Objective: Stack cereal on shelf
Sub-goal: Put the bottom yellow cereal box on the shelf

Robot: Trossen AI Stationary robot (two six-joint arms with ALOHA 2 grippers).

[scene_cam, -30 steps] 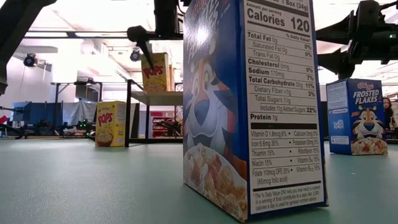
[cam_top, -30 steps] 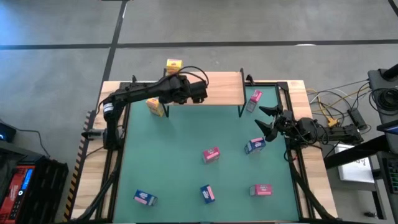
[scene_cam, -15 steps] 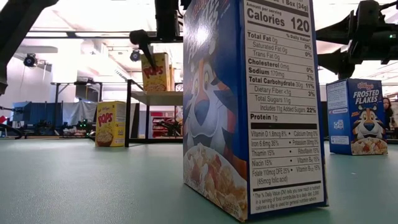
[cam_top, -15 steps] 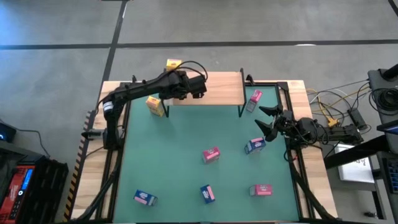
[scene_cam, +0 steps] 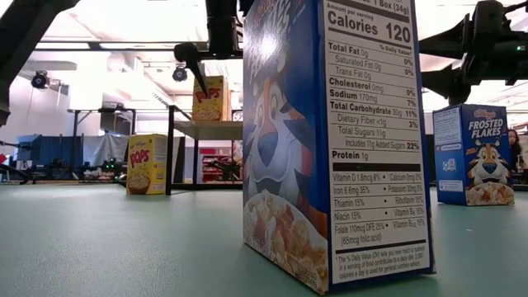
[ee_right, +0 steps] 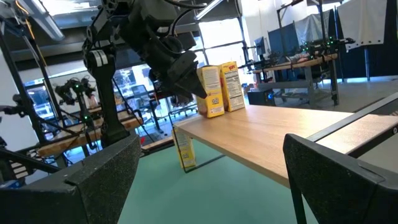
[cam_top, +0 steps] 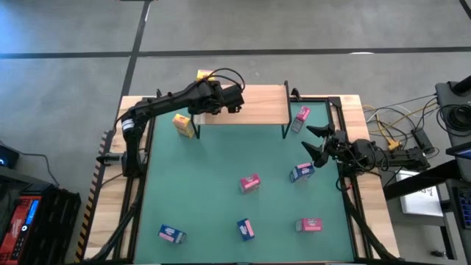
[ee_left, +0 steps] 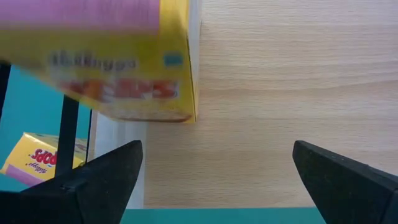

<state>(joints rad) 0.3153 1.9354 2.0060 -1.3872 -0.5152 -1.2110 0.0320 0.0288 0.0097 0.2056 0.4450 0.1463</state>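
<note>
Item: yellow box (cam_top: 205, 76), far-left on shelf (cam_top: 257, 107); light, stiff card; I judged side faces best. Left end effector (cam_top: 237, 104) released.

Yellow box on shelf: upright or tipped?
Upright. The yellow box stands on end on the shelf, with the left claw open beside it.

Left gripper (cam_top: 237, 98) open — right gripper (cam_top: 312, 144) open, idle.

A yellow cereal box (ee_left: 118, 74) stands on the wooden shelf (ee_left: 280, 112).
</note>
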